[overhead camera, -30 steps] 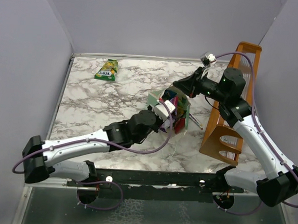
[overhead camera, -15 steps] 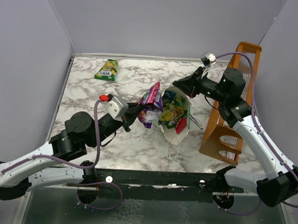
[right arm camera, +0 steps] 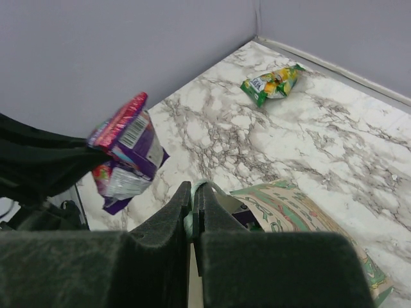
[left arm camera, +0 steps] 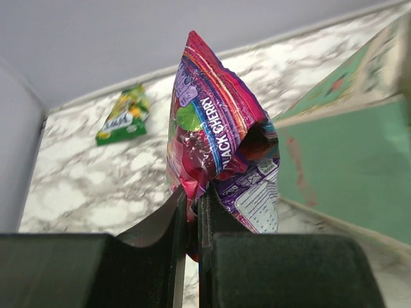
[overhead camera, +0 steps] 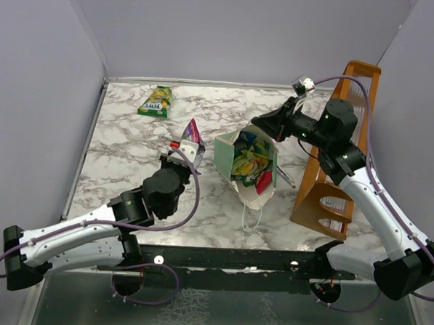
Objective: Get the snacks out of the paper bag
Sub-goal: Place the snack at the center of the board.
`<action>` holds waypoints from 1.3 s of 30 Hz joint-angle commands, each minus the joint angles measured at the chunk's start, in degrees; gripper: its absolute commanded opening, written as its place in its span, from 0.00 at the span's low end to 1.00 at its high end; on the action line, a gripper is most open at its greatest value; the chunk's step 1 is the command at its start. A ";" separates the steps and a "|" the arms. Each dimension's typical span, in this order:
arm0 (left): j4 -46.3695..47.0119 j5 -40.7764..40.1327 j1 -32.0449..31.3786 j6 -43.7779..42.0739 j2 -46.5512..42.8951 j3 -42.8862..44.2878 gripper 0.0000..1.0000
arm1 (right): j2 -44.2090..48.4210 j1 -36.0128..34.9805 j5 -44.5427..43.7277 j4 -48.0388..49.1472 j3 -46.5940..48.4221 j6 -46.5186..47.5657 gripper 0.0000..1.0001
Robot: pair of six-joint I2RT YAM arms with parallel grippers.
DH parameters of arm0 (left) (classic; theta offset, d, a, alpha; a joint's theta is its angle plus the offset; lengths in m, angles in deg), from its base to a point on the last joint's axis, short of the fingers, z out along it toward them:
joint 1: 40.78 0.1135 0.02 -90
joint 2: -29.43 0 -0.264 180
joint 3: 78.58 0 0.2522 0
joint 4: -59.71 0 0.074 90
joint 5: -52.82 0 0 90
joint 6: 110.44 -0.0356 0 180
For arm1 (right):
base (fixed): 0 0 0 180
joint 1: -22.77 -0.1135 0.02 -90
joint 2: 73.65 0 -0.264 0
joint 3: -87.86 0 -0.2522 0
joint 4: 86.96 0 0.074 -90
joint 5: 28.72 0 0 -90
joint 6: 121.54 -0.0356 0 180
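Pinching the purple packet (left arm camera: 218, 147) by its lower seam, your left gripper (left arm camera: 191, 208) holds it upright in the air just left of the paper bag (overhead camera: 224, 159); your right gripper (right arm camera: 192, 196) is clamped on the bag's far rim, probably to keep the mouth open and steady; more snacks (overhead camera: 247, 162) sit inside; a green-yellow packet (overhead camera: 156, 101) lies on the table (overhead camera: 122, 165), well apart.

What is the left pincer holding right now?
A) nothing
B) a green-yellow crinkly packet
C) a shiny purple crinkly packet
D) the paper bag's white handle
C: the left pincer is shut on the shiny purple crinkly packet, outside the mint-green paper bag.
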 commanded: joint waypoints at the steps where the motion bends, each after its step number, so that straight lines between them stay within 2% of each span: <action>1: 4.91 -2.03 8.07 8.08 0.26 -4.26 0.00 | 0.35 0.03 -0.85 4.16 0.78 -0.47 0.01; 4: 3.73 8.32 18.36 13.25 0.87 -6.53 0.00 | 0.31 0.03 -0.71 3.92 1.13 -0.31 0.01; 7: 0.18 12.93 27.17 15.62 5.86 -5.32 0.00 | 0.40 0.03 -0.94 3.49 1.24 -0.01 0.01; 10: -7.16 16.30 35.80 17.81 13.82 1.83 0.00 | 0.49 0.03 -1.05 3.30 1.14 0.17 0.01; 14: -8.68 25.00 46.67 18.36 24.61 10.76 0.00 | 0.60 0.03 -1.06 4.09 0.79 -0.10 0.01; 15: -8.74 24.82 48.39 18.24 27.25 13.32 0.00 | 0.49 0.03 -0.82 4.26 0.86 -0.25 0.01; 19: -9.92 14.97 51.60 16.75 38.68 23.04 0.00 | 0.59 0.03 -0.47 4.29 1.01 -0.47 0.01; 26: -3.79 7.46 57.97 7.58 55.95 33.57 0.00 | 1.79 0.03 -2.30 3.66 0.63 0.04 0.01; 29: -5.24 9.36 61.12 9.61 61.14 39.28 0.00 | 1.44 0.03 -1.90 4.14 0.61 -0.27 0.01; 32: -3.67 13.42 63.11 9.90 64.60 40.95 0.00 | 0.88 0.03 -1.31 4.53 0.61 -0.98 0.01; 34: -5.84 15.62 64.03 11.76 66.95 42.74 0.00 | 0.68 0.03 -0.56 5.12 0.38 -1.50 0.01; 35: -6.54 16.95 64.27 12.74 67.74 43.17 0.01 | 0.65 0.03 -0.36 5.36 0.24 -1.74 0.01; 36: -7.10 18.54 64.38 13.56 68.30 43.29 0.08 | 0.59 0.03 -0.21 5.55 0.06 -1.86 0.01; 39: -7.45 22.53 64.40 16.24 68.24 42.46 0.41 | 0.58 0.03 -0.12 5.75 -0.33 -1.92 0.01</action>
